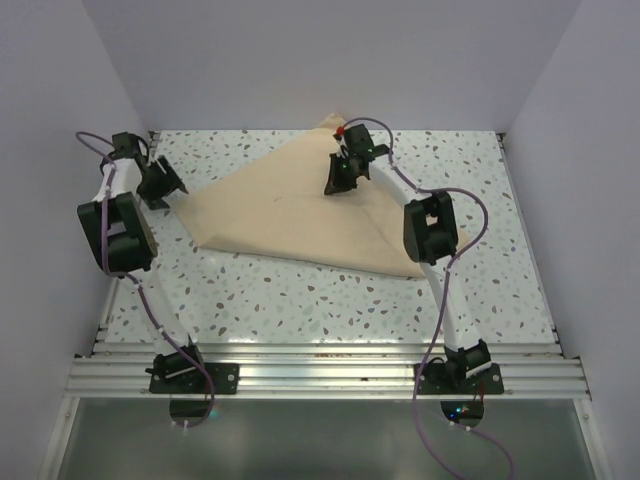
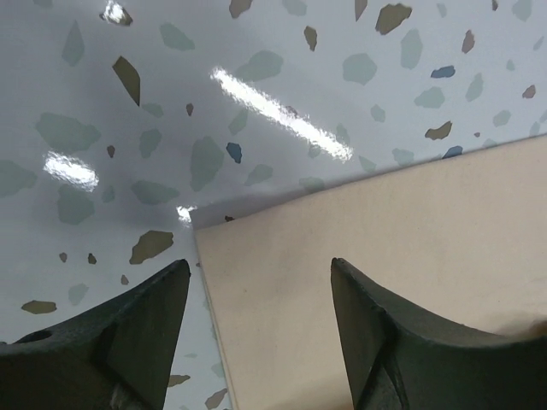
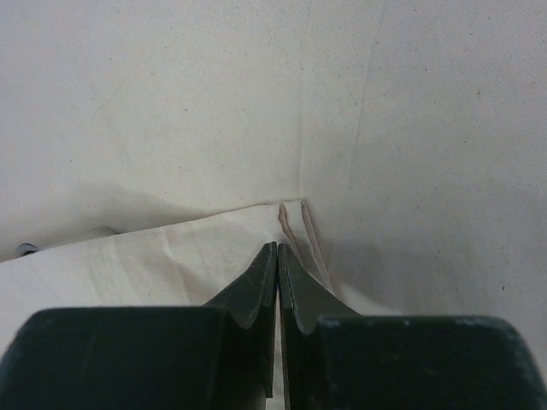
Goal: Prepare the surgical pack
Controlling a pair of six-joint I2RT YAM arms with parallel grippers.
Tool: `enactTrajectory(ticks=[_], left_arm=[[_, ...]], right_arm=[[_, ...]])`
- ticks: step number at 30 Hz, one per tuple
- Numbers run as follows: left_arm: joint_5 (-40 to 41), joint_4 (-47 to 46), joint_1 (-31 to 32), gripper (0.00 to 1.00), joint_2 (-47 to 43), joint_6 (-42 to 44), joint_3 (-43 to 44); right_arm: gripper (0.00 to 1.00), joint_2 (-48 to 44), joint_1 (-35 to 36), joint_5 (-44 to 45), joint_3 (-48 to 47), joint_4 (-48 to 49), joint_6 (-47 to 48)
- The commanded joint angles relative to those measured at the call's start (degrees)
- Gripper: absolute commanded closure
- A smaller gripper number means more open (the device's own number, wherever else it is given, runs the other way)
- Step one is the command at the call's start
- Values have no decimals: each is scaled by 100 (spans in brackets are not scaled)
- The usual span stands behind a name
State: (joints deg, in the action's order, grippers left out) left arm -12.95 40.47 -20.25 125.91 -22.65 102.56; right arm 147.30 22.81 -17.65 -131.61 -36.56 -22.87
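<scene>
Lab-style robot test booth: plain white walls (image 1: 300,60) around a speckled tabletop (image 1: 300,300), aluminium rails (image 1: 330,372) along its near edge.

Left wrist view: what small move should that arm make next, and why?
Probably lower the left gripper and close on the corner of the tan fabric sheet. Its jaws stand open above that corner, which lies flat on the table, not gripped.

table (image 1: 290,300): white, speckled, glossy, below left gripper (image 1: 160,185) | walls (image 1: 300,60): plain, pale, ahead and either side | glare (image 2: 282,115): ahead | rails (image 1: 320,370): metal, behind
</scene>
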Motion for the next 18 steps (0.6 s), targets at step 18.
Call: enactTrajectory(ticks=[18], left_arm=[[-471, -188, -119, 33, 698, 499, 458]], right_arm=[[95, 308, 92, -63, -436, -326, 99]])
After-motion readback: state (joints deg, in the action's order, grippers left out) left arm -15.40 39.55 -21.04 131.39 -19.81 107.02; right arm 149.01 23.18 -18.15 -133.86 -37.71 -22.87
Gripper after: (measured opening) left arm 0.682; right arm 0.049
